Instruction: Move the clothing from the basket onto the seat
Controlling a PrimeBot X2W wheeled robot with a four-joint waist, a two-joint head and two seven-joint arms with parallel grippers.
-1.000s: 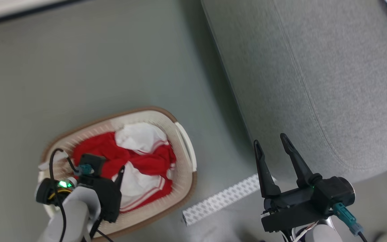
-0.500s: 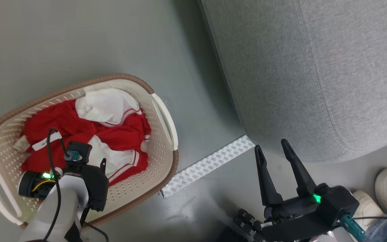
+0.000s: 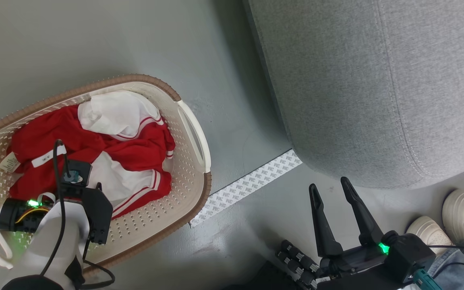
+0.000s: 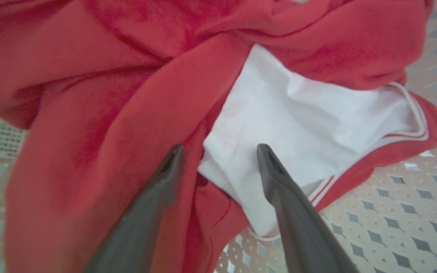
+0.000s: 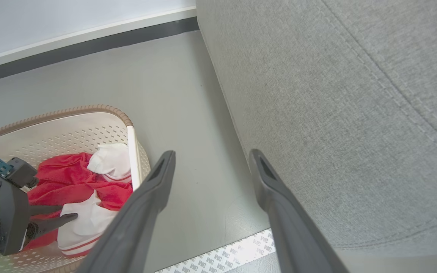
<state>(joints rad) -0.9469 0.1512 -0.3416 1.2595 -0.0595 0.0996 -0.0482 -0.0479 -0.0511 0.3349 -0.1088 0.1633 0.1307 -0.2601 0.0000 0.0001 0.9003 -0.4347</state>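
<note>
Left gripper (image 4: pixel 219 148) is reaching down into the basket (image 3: pixel 193 133) with its two dark fingers spread apart and nothing between them. In the left wrist view one fingertip is lying over a red fold of the clothing (image 3: pixel 135 149) and the other over a white panel edged with thin stripes. Whether the tips are pressing on the fabric or hanging just above it cannot be told. The clothing is lying crumpled inside the basket, covering much of its perforated bottom, with a white label (image 3: pixel 46 159) showing on the red cloth toward the head view's left. The basket is standing on the grey floor (image 3: pixel 95 40), its brown rim band running round the top and one white handle facing the seat (image 3: pixel 377 88).

At the lower right of the head view the right gripper (image 3: pixel 328 183) is hovering over the floor, fingers likewise spread and empty. Its tips are pointing at the rounded front edge of the seat and ending just short of it. The seat is occupying the upper right, well apart from the basket. A strip of patterned white tape (image 3: pixel 248 187) is lying on the floor between the two, one end reaching the seat's corner. A person's pale shoes (image 3: pixel 449 217) are standing beside the seat, near the right gripper.
</note>
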